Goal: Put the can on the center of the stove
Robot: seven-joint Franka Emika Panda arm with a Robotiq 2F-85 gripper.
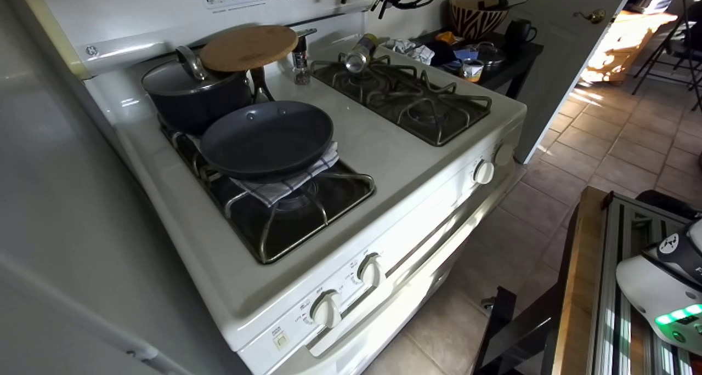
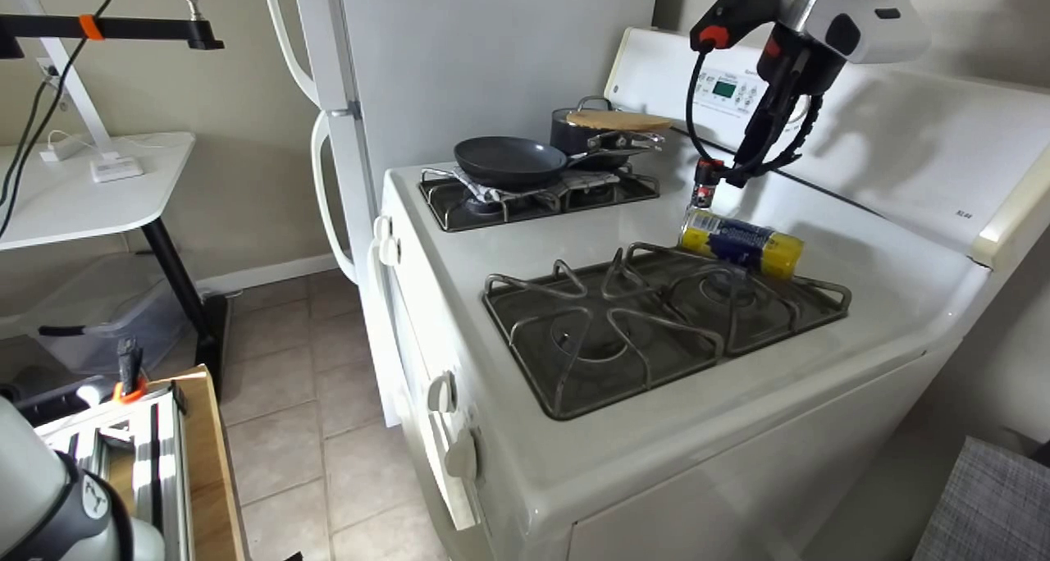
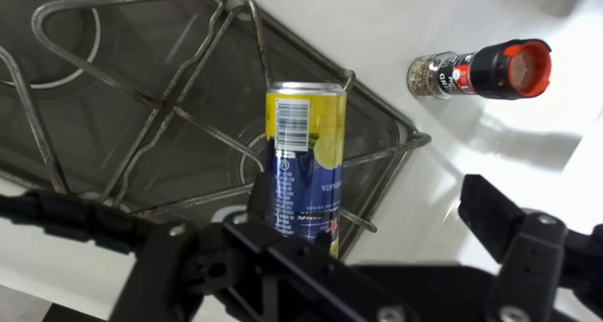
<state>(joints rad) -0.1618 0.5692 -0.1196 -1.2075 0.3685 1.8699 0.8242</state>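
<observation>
In the wrist view the gripper's (image 3: 367, 193) fingers stand apart; the can (image 3: 305, 138) lies sideways on the stove's (image 3: 330, 20) rear grate (image 3: 213, 132). An exterior view shows the can's silvery end (image 1: 356, 64); an exterior view, the gripper above its blue-and-yellow side (image 2: 738, 245).

Near the table's edge (image 1: 578, 282), my white arm (image 1: 644, 290) had a green light strip (image 1: 680, 313); my black gripper (image 3: 370, 199), silvery screws (image 3: 513, 313).
</observation>
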